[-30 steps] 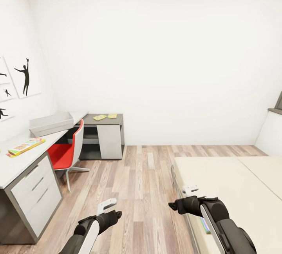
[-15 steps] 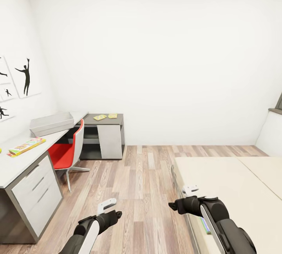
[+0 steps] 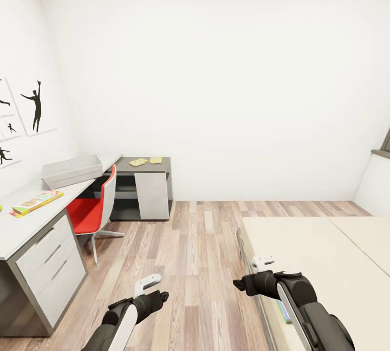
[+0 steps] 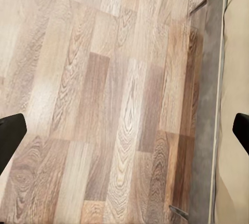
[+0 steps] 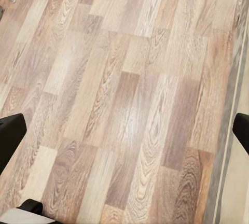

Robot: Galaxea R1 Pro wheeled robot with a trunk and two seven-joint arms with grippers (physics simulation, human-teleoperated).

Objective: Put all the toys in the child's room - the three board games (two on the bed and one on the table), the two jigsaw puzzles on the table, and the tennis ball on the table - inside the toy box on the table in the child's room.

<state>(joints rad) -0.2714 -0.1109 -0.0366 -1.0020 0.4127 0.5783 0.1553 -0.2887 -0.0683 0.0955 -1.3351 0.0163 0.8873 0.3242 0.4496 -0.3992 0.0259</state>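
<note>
Head cam: shallow light grey toy box (image 3: 71,170) sits on the long pale grey-white table (image 3: 21,222) w/ a yellow-edged board game box (image 3: 36,202) near it, two puzzle-patterned boxes (image 3: 145,161) lie on the dark grey cabinet section, and the beige-mattress bed (image 3: 325,264) is at right; left gripper (image 3: 153,292) and right gripper (image 3: 250,277) hang low over the wood-plank floor (image 3: 200,253), holding nothing. Left wrist cam: finger tips sit wide apart over floor beside the bed's grey frame (image 4: 205,130). Right wrist cam: same, tips wide, nothing between; risk I'd judge is the right arm clipping the bed edge when the base turns, since it's close.
</note>
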